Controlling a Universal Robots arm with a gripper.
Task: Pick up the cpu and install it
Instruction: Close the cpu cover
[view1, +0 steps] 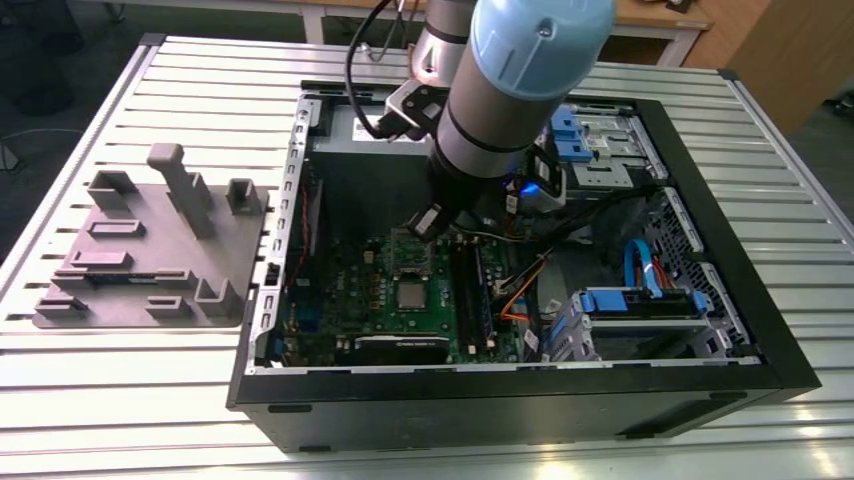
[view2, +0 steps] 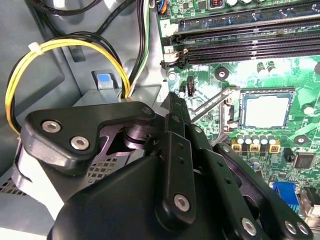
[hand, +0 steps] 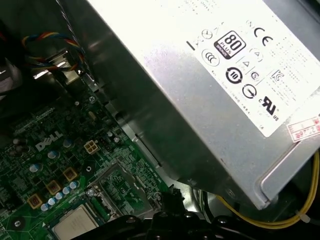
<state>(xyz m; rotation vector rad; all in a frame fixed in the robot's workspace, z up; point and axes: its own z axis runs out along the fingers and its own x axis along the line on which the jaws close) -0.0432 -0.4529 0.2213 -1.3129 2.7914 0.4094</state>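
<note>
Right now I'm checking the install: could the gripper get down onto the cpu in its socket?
Probably yes. The cpu lies uncovered on the motherboard, with the gripper poised just beside it inside the open case. The memory sticks and the yellow cable lie off to the sides.

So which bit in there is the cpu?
Look inside the open computer case, at the green motherboard on its floor. The cpu is the small silver square near the board's middle, beside the long black memory sticks; nothing else there is flat, square and shiny.
</note>
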